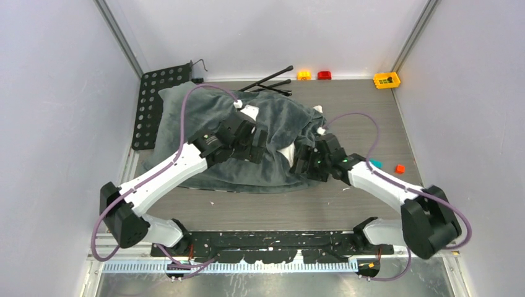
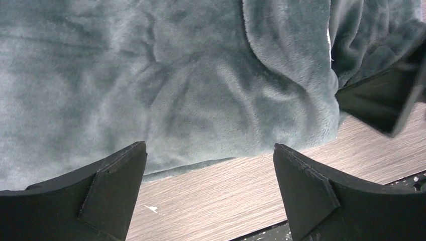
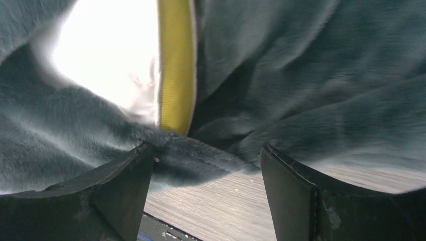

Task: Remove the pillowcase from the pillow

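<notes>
The dark grey-teal plush pillowcase (image 1: 204, 117) lies wrinkled across the middle of the table and covers most of the pillow. The white pillow (image 3: 108, 55) with its yellow side band (image 3: 176, 65) shows through the case's open end in the right wrist view, and as a small white patch in the top view (image 1: 286, 153). My left gripper (image 1: 255, 151) is open and empty, hovering over the case's near part (image 2: 166, 90). My right gripper (image 1: 303, 166) is open and empty at the case's right near edge (image 3: 311, 85), its fingertips (image 3: 138, 168) by the fabric's hem.
A black perforated plate (image 1: 155, 102) lies at the back left, partly under the case. A black folded stand (image 1: 272, 81) lies at the back. Small yellow, red and orange bricks (image 1: 386, 79) sit along the back edge; teal and orange pieces (image 1: 399, 167) lie right.
</notes>
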{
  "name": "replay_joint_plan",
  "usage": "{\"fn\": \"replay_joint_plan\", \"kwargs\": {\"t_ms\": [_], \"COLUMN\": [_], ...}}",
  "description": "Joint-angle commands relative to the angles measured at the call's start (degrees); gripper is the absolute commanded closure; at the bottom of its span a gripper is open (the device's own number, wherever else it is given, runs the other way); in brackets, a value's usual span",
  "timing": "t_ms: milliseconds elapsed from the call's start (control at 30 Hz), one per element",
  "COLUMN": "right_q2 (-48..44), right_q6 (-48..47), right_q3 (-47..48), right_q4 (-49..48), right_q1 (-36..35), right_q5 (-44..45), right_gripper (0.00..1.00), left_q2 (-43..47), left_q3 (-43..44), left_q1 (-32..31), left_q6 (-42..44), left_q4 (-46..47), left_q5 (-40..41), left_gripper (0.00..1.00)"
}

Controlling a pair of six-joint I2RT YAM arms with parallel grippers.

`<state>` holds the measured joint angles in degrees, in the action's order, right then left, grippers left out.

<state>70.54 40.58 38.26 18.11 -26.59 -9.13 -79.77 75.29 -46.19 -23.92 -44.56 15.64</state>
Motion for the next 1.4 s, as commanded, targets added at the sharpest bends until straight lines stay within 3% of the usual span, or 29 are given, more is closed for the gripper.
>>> {"fn": "replay_joint_plan", "kwargs": {"t_ms": [0,133,300,467,733,1033,1133,1267,1333,1367], "right_q2": [8.06,16.0,13.63,4.52,-11.18,-10.55,-7.73,-1.87,1.55,3.28], "right_q6": [3.47,3.81,0.39,-1.53,3.25,5.89,6.6,8.02,8.37,8.34], "right_q3": [3.9,12.22,15.99,12.68,2.27,-0.9,-1.25,-0.66,0.48,1.0], "right_q4": [-9.34,-14.12,-15.48,-7.79,-0.01,-0.8,-3.17,-5.39,-5.52,-5.95], "right_q1": [-8.37,-18.55,-24.34,-21.43,-7.96,-4.2,-4.16,-4.17,-4.16,-4.13], "right_q5": [3.67,2.09,0.02,3.91,7.48,7.94,7.37,6.88,7.24,7.2], "right_gripper": [0.19,0.22,0.21,0.2,0.2,0.21,0.21,0.19,0.16,0.15], "left_q2": [6.15,8.34,8.24,7.62,-0.21,-7.26,-8.62,-6.04,-3.26,-1.86], "left_q3": [-3.01,-3.89,-2.91,-2.6,1.68,1.33,1.0,-1.86,-4.03,-4.97], "left_q1": [0.98,1.09,0.96,0.06,-6.39,-6.99,-6.91,-6.62,-5.75,-5.08], "left_q6": [-1.34,-0.66,0.74,1.26,3.18,1.07,0.77,0.63,0.27,0.08], "left_q4": [4.21,5.17,5.06,5.44,5.1,4.65,2.98,5.0,7.95,8.82], "left_q5": [0.45,-0.83,-6.83,-10.39,-6.61,-4.26,-0.83,2.78,2.98,2.93], "left_gripper": [0.0,0.0,0.03,0.06,0.06,0.11,0.29,0.81,0.99,1.0]}}
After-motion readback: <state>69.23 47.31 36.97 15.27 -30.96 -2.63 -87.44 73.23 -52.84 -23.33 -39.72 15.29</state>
